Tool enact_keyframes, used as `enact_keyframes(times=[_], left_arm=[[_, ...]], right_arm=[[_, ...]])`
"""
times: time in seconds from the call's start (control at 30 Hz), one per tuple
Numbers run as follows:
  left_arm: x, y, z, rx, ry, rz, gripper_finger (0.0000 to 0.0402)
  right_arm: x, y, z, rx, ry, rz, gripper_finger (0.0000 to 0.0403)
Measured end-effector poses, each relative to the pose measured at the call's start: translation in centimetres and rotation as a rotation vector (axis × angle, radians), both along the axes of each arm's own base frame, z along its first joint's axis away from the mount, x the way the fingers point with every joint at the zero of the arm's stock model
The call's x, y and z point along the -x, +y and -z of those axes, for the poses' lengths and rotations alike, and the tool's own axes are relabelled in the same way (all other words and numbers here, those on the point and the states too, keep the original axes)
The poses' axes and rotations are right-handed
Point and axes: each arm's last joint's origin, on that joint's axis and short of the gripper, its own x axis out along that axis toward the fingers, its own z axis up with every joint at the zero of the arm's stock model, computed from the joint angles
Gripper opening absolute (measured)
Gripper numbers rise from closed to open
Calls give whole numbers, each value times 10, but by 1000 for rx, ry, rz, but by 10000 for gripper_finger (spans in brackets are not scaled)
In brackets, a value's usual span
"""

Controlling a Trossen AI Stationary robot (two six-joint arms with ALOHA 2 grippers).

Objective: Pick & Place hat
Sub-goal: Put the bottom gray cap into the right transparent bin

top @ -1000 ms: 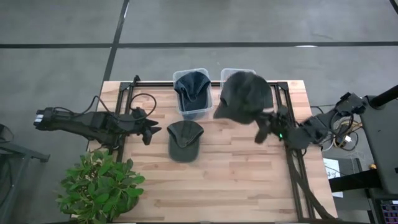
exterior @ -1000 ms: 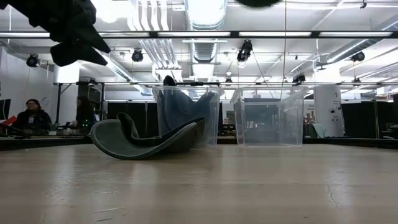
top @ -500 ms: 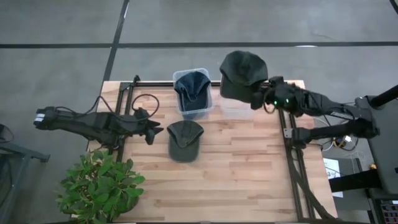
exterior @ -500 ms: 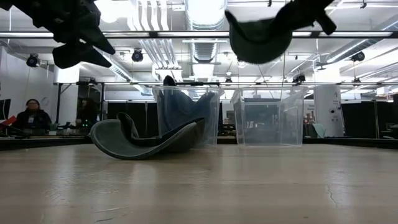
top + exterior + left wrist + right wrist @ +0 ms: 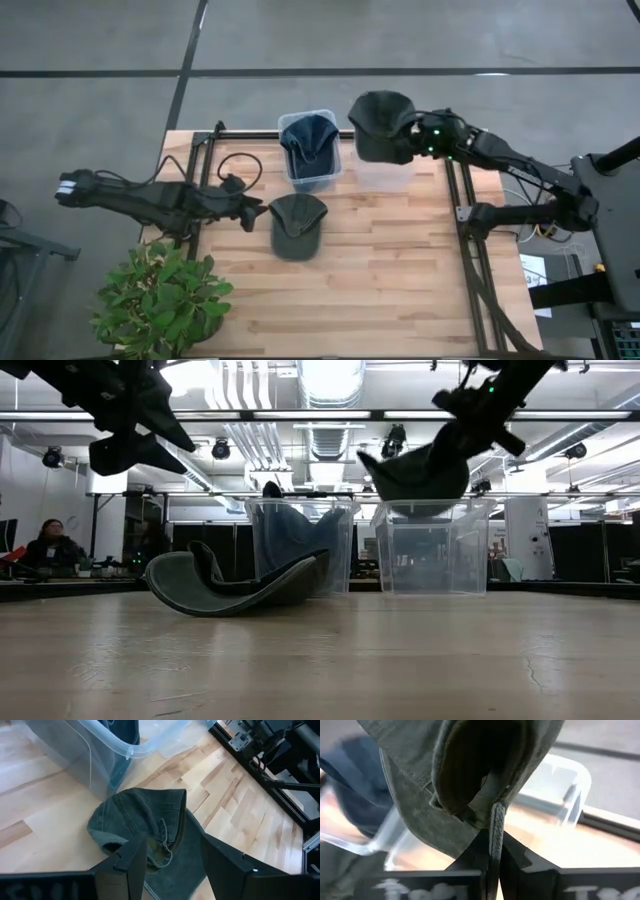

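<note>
One green cap [image 5: 378,124] dangling crown-down from the clamped right gripper [image 5: 415,138], above the clear bin [image 5: 392,177].

Three hats [image 5: 298,224], two bins [image 5: 310,175], one plant [image 5: 160,300].

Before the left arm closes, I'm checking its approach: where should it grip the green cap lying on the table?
Probably the green cap at its crown's back edge by the strap, from above: that edge stands raised between the open left gripper fingers, while the brim lies flat.
</note>
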Motion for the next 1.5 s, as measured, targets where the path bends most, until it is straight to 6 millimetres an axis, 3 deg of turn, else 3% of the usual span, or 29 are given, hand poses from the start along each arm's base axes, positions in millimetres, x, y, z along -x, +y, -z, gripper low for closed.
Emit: enact_keyframes(times=[0.43, 1.03, 1.5], left_arm=[[-15, -2, 5, 27, -4, -17, 176], [-22, -3, 10, 13, 24, -5, 176], [-22, -3, 10, -20, 35, 16, 176]], right_arm=[[-24, -19, 35, -103, 161, 11, 13], [-10, -9, 18, -193, -50, 126, 38], [-11, -10, 19, -282, -198, 326, 38]])
